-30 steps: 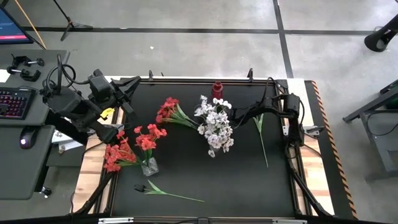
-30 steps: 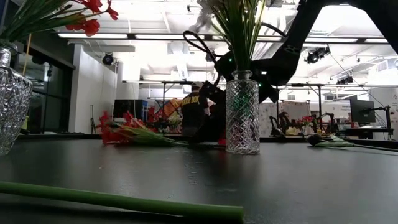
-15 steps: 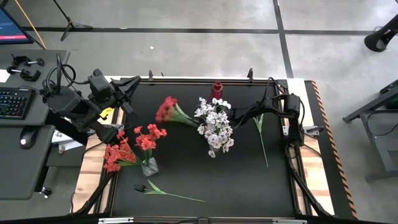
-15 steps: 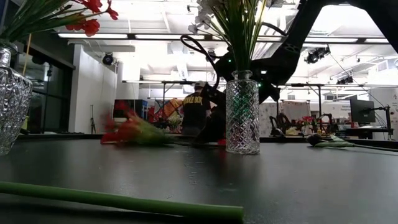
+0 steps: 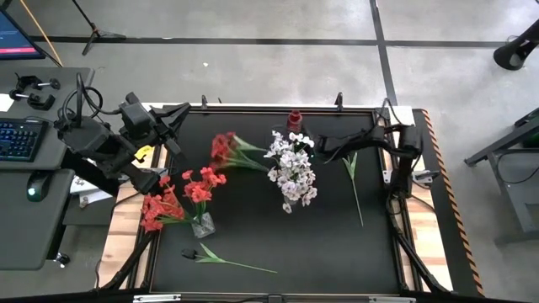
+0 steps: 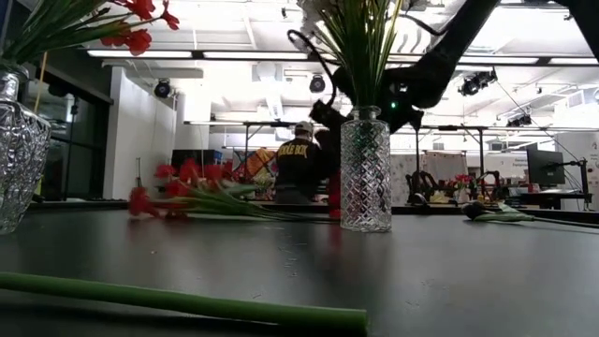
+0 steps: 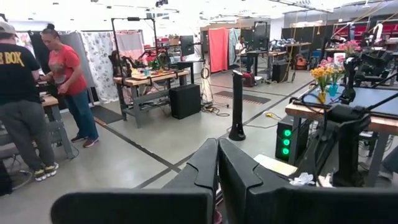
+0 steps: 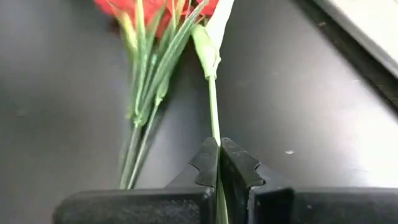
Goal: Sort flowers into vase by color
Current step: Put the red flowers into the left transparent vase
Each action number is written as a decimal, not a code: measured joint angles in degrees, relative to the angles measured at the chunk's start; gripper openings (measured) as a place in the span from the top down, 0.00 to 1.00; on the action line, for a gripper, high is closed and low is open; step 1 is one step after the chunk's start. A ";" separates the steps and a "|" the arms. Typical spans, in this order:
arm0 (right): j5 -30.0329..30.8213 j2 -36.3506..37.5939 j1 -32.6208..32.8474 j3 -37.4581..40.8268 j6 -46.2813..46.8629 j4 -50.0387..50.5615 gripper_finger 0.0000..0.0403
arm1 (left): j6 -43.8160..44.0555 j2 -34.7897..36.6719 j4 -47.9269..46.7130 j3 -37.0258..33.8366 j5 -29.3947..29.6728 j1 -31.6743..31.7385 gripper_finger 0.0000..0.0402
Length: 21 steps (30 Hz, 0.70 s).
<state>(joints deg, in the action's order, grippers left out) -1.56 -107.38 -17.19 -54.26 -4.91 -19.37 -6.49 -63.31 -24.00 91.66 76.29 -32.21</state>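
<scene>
A glass vase (image 5: pixel 202 225) at the near left holds red flowers (image 5: pixel 198 189). A second glass vase (image 6: pixel 365 168) near the middle holds white flowers (image 5: pixel 292 164). A loose bunch of red flowers (image 5: pixel 223 148) lies left of the white ones. My right gripper (image 8: pixel 219 142) reaches in from the table's right, behind the white blooms (image 5: pixel 316 147), shut on one stem of that bunch. A dark-bloomed flower (image 5: pixel 190 253) lies near the front edge. A green stem (image 5: pixel 354 181) lies at the right. My left gripper (image 7: pixel 217 142) is shut, parked at the far left (image 5: pixel 178 112). My right gripper pinches one thin green stem (image 8: pixel 214 127) between its two fingers, far from the blooms. The fingers come from the table's right, slanting down, and the stem runs on along them toward the red blooms (image 8: pixel 205 6). Whether the bloom end is clear of the table I cannot tell.
A small red bottle (image 5: pixel 294 121) stands at the far edge behind the white flowers. The other red stems (image 8: pixel 146 106) lie on the mat beside the held one. A keyboard and a mouse sit on a desk left of the table. People stand in the room beyond.
My right gripper has shut on the red flower's stem, then risen a little and drawn toward the far edge. The held stem has swung away from the rest of the bunch, and the red blooms have shifted toward the table's left.
</scene>
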 joint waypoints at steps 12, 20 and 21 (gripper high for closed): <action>-0.63 9.63 -4.35 -0.04 -0.05 -0.36 1.00 | -0.85 0.00 -0.04 0.00 0.00 0.00 1.00; -1.92 12.55 -4.86 -0.09 2.13 1.92 1.00 | -0.85 0.00 -0.06 0.00 0.00 0.00 1.00; -3.13 12.28 -4.87 -0.09 3.24 2.59 1.00 | -0.85 0.00 -0.06 0.00 0.00 0.00 1.00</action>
<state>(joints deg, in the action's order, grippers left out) -4.69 -95.10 -22.06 -54.35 -1.67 -16.78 -7.33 -63.31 -24.05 91.66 76.29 -32.21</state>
